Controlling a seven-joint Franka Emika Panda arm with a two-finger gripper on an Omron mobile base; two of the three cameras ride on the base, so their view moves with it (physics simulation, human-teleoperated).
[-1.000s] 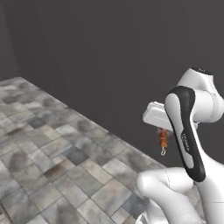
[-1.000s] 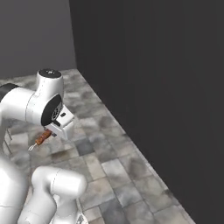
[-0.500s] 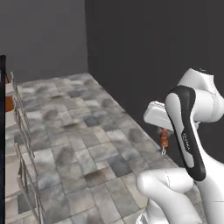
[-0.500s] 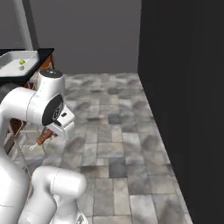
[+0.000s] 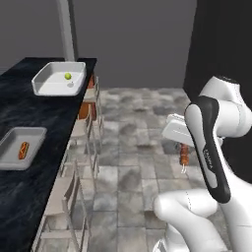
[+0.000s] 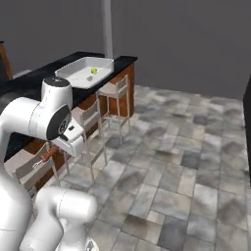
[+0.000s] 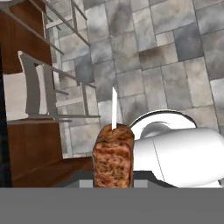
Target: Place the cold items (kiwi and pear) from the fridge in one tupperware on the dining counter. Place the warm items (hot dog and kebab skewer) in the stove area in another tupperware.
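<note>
On the left of the left base view, the dark tabletop [image 5: 34,128] carried two white containers: the nearer container [image 5: 20,147] held the hot dog [image 5: 22,150], and the farther container [image 5: 59,78] held a small green fruit [image 5: 68,76], probably the kiwi. Chairs [image 5: 74,192] stood along the tabletop's edge over the grey tiled floor [image 5: 128,167]. To the right, the tool [image 5: 183,147] was closed on the kebab skewer [image 5: 184,155], which hung below the hand with its thin stick pointing down, well apart from both containers. The hand view showed the browned chunk of meat [image 7: 113,157] between the fingers with the pale stick [image 7: 114,114] running out beyond it. The skewer looked light and stiff along the stick, but the meat was likely soft and a little greasy, so it might slide or turn in a pinch. The meat gave the broader hold; the bare stick seemed too thin to hold steady. For the warm pair, the skewer presumably belonged in the nearer container beside the hot dog, lowered gently so the point would not catch the wall.
</note>
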